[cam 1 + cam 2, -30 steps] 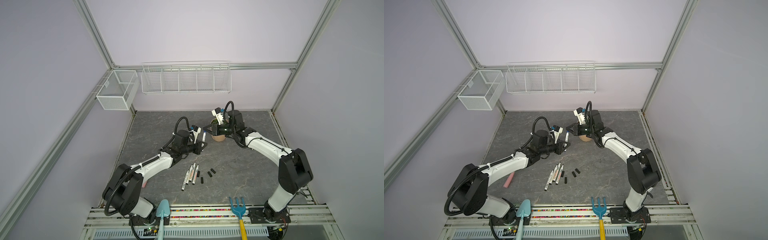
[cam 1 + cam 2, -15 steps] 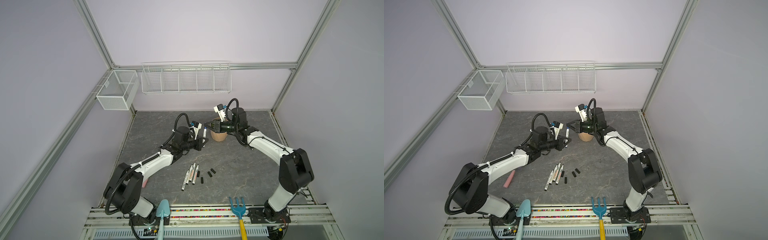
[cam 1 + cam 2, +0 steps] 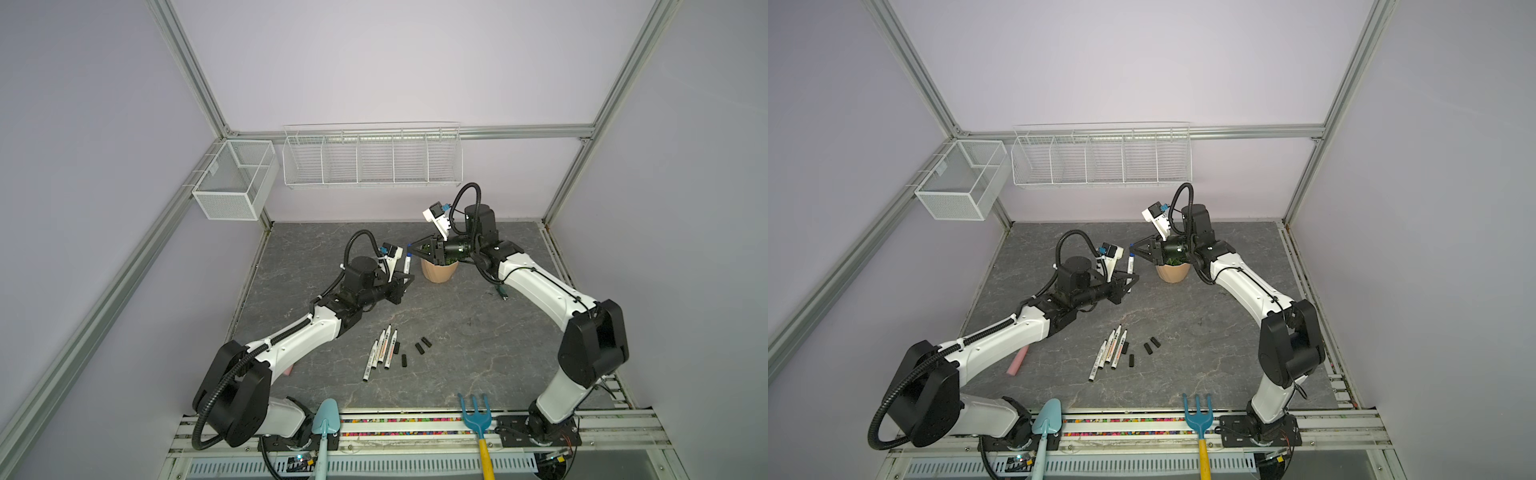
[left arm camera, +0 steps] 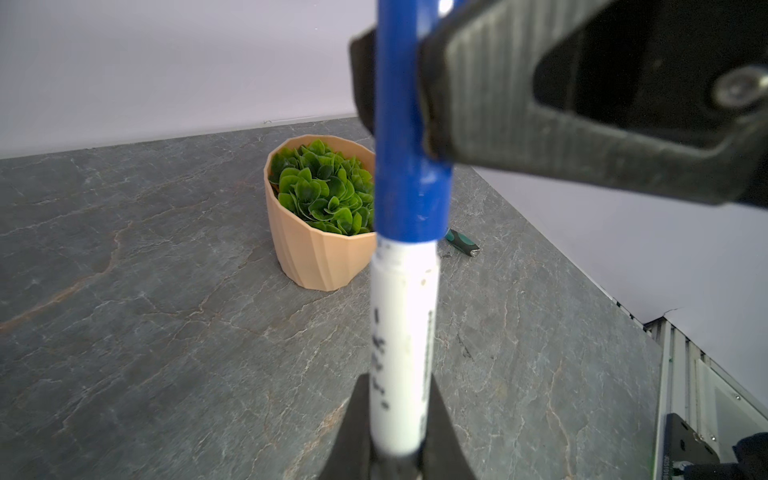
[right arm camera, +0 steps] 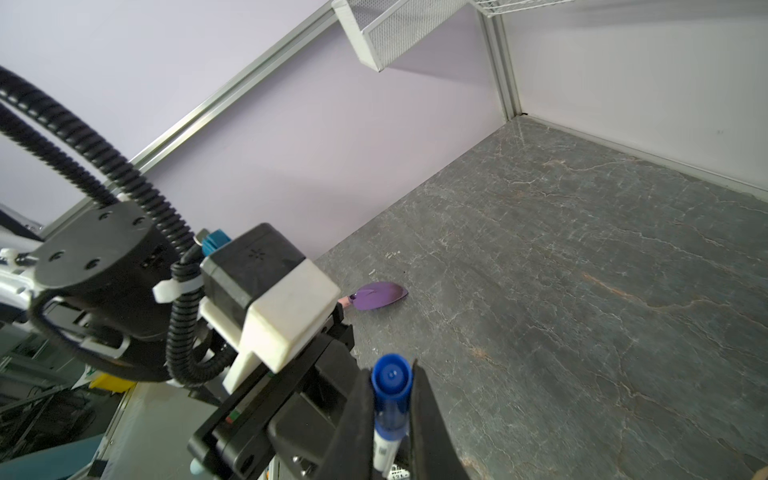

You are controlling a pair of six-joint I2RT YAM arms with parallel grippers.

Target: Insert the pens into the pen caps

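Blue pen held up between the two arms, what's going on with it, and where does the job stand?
The left gripper is shut on the barrel of the blue pen, raised above the table; the right gripper is shut on the blue cap, seated over its tip. Four black-tipped pens lie uncapped on the table, four black caps beside them.

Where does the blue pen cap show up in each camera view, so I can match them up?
In a top view: the blue cap is mid-picture, just left of the plant pot.
In a top view: the cap is again just left of the pot.
Left wrist: close foreground, in front of the pot.
Right wrist: seen end-on, clamped in the right gripper.
Shared landmark: the white pen barrel under the cap, in all four.
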